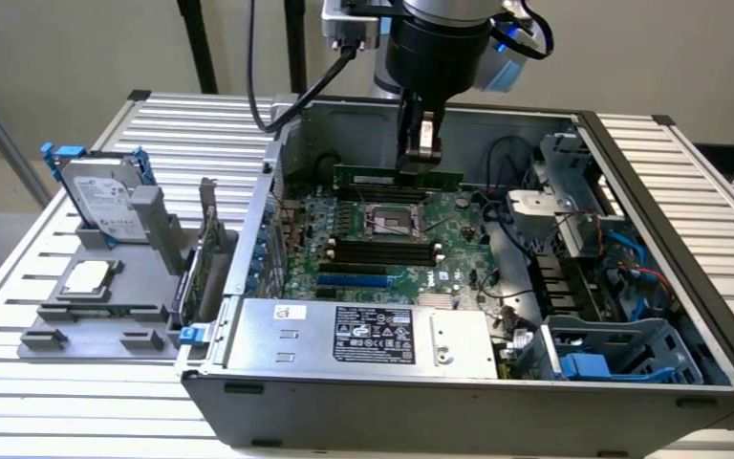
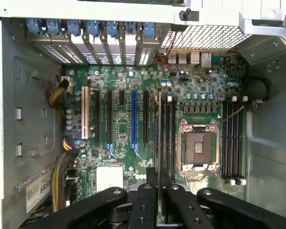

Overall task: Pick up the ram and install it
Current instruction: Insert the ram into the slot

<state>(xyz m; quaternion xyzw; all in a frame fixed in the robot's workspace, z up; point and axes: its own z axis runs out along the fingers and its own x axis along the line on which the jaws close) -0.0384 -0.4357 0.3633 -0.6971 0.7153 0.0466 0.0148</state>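
My gripper (image 1: 420, 168) reaches down into the open computer case (image 1: 673, 239) and is shut on the ram (image 1: 374, 178). The ram is a long thin green stick, held level well above the motherboard (image 1: 457, 215) on the near side of the empty processor socket (image 1: 393, 222). In the wrist view the two black fingers (image 2: 147, 200) clamp the ram (image 2: 159, 138), seen edge-on as a thin dark strip. It runs along the black slots (image 2: 169, 138) beside the socket (image 2: 198, 145). More black slots (image 2: 231, 143) lie on the socket's other side. The ram does not touch a slot.
A grey tray (image 1: 49, 339) at the exterior view's left holds a hard drive (image 1: 106, 196), a silver processor chip (image 1: 87, 277) and an upright green card (image 1: 195, 273). In the case, the power supply (image 1: 367, 335), drive cage (image 1: 622, 349) and cables (image 1: 520, 277) crowd the board.
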